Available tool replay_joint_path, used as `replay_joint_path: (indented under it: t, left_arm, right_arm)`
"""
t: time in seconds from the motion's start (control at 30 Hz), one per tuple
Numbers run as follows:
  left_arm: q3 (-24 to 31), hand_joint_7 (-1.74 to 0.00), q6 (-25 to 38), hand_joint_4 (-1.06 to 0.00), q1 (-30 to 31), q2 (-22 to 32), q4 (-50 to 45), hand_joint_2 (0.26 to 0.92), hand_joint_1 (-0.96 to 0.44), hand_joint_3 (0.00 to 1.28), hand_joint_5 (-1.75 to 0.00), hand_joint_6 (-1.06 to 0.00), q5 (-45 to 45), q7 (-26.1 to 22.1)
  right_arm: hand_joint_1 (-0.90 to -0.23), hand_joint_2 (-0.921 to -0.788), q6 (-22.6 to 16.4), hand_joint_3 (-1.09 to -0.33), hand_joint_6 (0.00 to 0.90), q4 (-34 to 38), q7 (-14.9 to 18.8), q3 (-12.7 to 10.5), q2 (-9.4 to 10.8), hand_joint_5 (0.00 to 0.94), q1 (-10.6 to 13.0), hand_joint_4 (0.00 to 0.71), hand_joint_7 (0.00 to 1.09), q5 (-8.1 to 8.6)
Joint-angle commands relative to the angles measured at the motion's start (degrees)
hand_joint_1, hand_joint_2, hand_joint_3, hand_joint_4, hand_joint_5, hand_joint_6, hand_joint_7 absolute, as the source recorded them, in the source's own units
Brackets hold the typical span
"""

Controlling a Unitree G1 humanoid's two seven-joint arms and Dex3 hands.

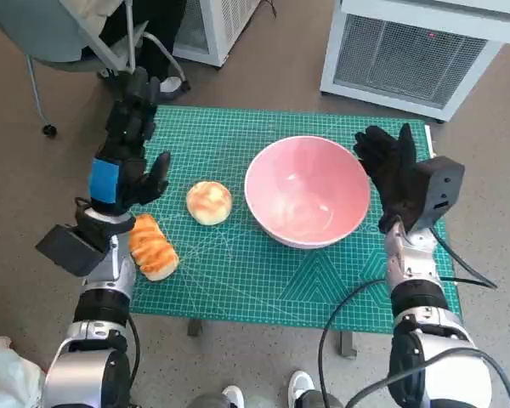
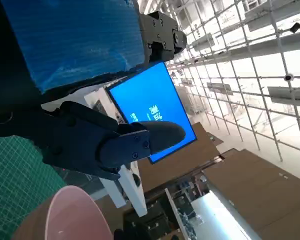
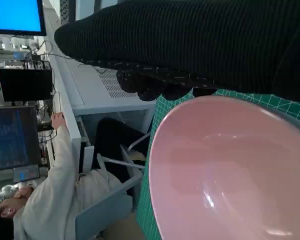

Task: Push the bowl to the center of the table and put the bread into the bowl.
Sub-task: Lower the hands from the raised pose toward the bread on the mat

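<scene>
Pink bowl (image 1: pixel 307 190) beside right hand (image 1: pixel 394 173), not touching, both hands' fingers spread, empty

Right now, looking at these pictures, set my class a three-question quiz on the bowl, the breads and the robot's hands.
1. True or false: the pink bowl is empty.
2. How many breads lie on the green mat?
3. Which hand is beside the bowl's rim: A left hand, B right hand?

Key: 1 true. 2 two: a round bun and a striped loaf. 3 B.
</scene>
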Motion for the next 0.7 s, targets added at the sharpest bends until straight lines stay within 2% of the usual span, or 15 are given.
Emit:
replay_joint_path:
  t: [0.03, 0.23, 0.33, 0.47, 0.6, 0.7]
  left_arm:
    - [0.29, -0.01, -0.19, -0.11, 0.96, 0.67, -0.82, 0.921, -0.70, 0.50, 0.00, -0.16, 0.29, 0.49]
    - [0.25, -0.01, -0.78, -0.10, 1.61, 1.28, -0.91, 0.921, -0.71, 0.50, 0.00, -0.16, 0.92, 1.02]
    - [0.36, -0.01, -1.30, -0.11, 2.06, 2.81, -0.89, 0.921, -0.72, 0.50, 0.00, -0.16, 1.52, 1.03]
    - [0.32, -0.02, -1.99, -0.12, 2.57, 6.00, -0.80, 0.921, -0.73, 0.51, -0.01, -0.18, 3.64, 1.35]
    - [-0.40, -0.02, -2.99, -0.13, 3.56, 11.20, -1.25, 0.921, -0.74, 0.52, -0.01, -0.19, 8.88, 2.69]
    - [-1.12, -0.02, -3.90, -0.14, 4.39, 15.21, -1.84, 0.921, -0.75, 0.53, -0.01, -0.19, 13.41, 4.18]
  right_arm:
    - [-0.608, -0.921, 1.53, -0.819, 0.278, 0.80, -0.17, -0.08, 1.09, 0.001, -0.15, 0.212, 0.01, -0.49]
    - [-0.628, -0.921, 0.88, -0.816, 0.285, 0.44, -1.00, 0.14, 0.50, 0.002, -1.03, 0.215, 0.01, -0.72]
    - [-0.639, -0.921, -1.17, -0.813, 0.284, -0.29, -1.40, 0.63, -0.19, 0.001, -1.93, 0.211, 0.01, -1.05]
    - [-0.661, -0.921, -6.02, -0.798, 0.280, -1.43, -1.45, 1.71, -1.36, 0.000, -2.23, 0.202, 0.00, -1.78]
    - [-0.685, -0.921, -13.25, -0.784, 0.280, -3.21, -0.43, 2.99, -2.76, 0.003, -2.19, 0.204, 0.00, -2.76]
    - [-0.695, -0.921, -19.61, -0.783, 0.287, -5.02, 1.72, 3.40, -3.50, 0.006, -1.79, 0.211, 0.01, -2.63]
